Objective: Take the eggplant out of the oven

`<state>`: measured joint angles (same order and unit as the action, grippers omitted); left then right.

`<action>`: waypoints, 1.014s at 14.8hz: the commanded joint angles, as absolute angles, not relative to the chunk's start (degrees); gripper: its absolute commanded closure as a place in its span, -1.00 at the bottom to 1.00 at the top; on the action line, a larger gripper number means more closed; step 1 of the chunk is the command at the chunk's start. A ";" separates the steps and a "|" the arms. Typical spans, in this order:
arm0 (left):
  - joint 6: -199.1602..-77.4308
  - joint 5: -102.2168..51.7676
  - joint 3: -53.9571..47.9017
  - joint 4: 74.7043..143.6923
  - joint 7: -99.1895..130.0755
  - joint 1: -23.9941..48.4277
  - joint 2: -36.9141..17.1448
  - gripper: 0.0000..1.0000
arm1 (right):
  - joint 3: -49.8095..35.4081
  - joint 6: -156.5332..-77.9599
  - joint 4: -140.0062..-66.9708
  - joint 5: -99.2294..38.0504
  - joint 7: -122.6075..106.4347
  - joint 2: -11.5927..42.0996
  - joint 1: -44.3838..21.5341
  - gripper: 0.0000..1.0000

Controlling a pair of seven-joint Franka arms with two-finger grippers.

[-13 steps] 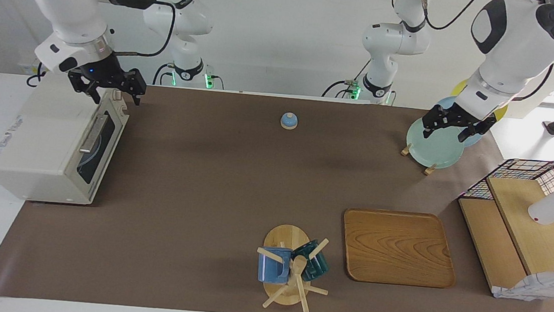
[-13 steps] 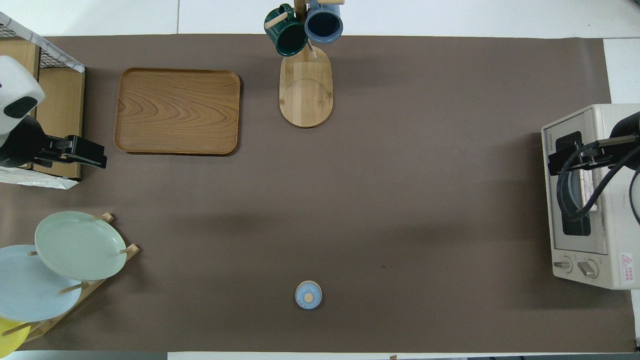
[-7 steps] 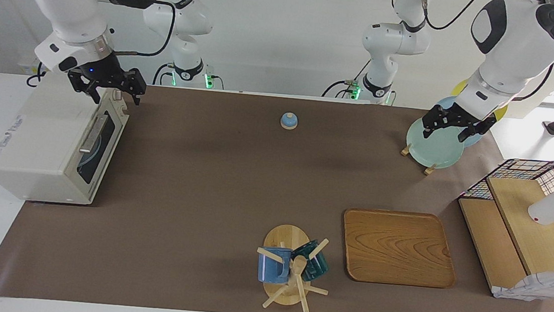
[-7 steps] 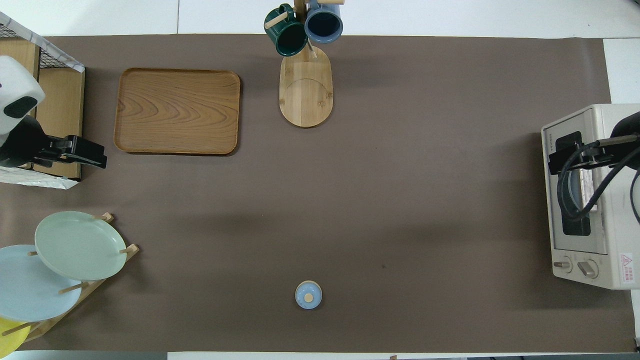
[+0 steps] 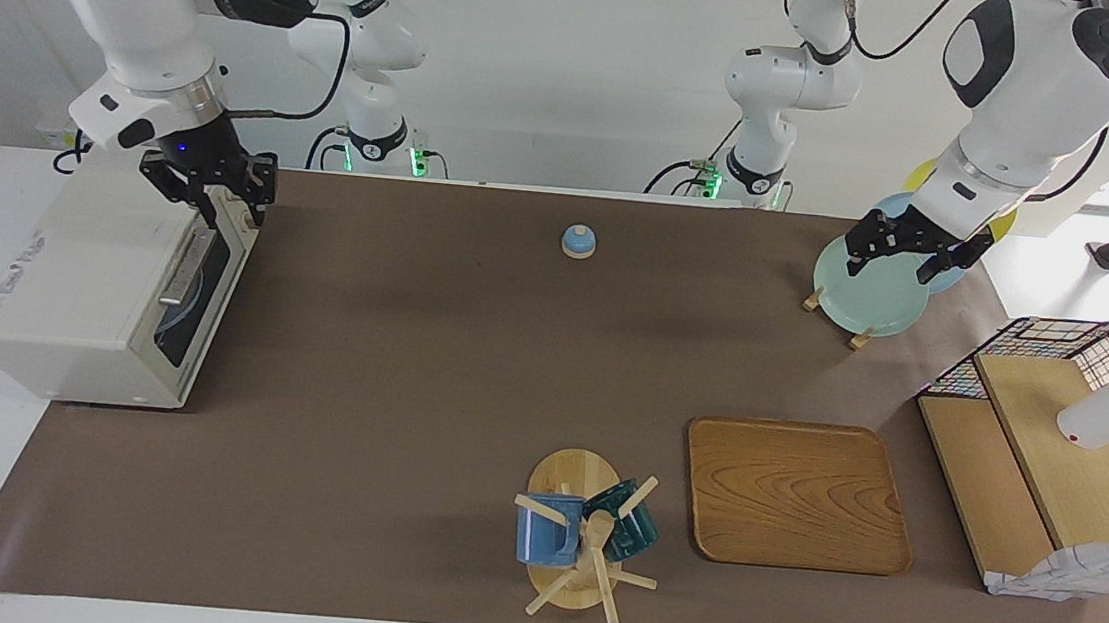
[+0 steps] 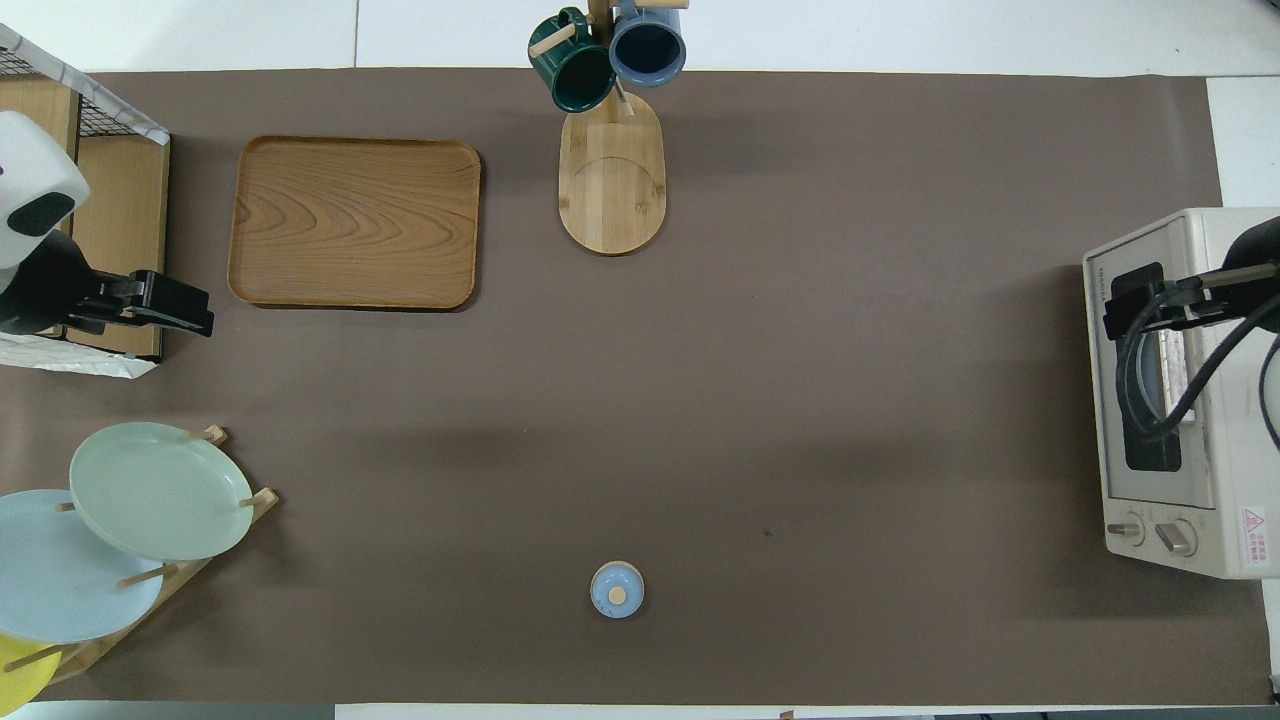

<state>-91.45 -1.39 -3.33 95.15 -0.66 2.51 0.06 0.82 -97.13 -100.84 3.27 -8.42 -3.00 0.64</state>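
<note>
The cream-white oven [image 5: 85, 281] [image 6: 1235, 400] stands at the right arm's end of the table with its dark glass door [image 5: 204, 296] closed. The eggplant is hidden; only a pale round shape shows through the glass. My right gripper [image 5: 233, 203] [image 6: 1125, 305] hangs open over the door's top edge, by the end of the metal bar handle [image 5: 185, 267] farther from the robots, its jaws drawn partway together with a gap left. My left gripper [image 5: 906, 257] [image 6: 205, 310] waits open near the plate rack [image 5: 859, 333], holding nothing.
A small blue bell [image 5: 579, 241] sits near the robots at mid-table. A mug tree [image 5: 580, 535] and a wooden tray [image 5: 797, 493] lie farther out. A wire basket with wooden shelves [image 5: 1053, 466] stands at the left arm's end.
The right gripper's jaws have narrowed and it has shifted slightly along the oven door's top edge. The left arm has not moved.
</note>
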 commanded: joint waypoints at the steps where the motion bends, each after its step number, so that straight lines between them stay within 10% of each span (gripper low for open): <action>1: -90.79 -0.62 -3.60 95.19 -1.14 1.93 0.70 -1.00 | 1.05 -105.01 -110.55 2.63 -12.83 -7.91 3.25 1.00; 15: -90.79 -0.62 -3.60 95.19 -1.06 2.02 0.70 -1.00 | 0.97 -109.16 -114.35 19.60 1.76 -1.93 5.01 1.00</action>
<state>-91.45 -1.39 -3.33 95.15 -0.66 2.51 0.06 1.44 -107.82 -113.05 18.13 0.89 -1.58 4.26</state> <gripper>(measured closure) 0.000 0.991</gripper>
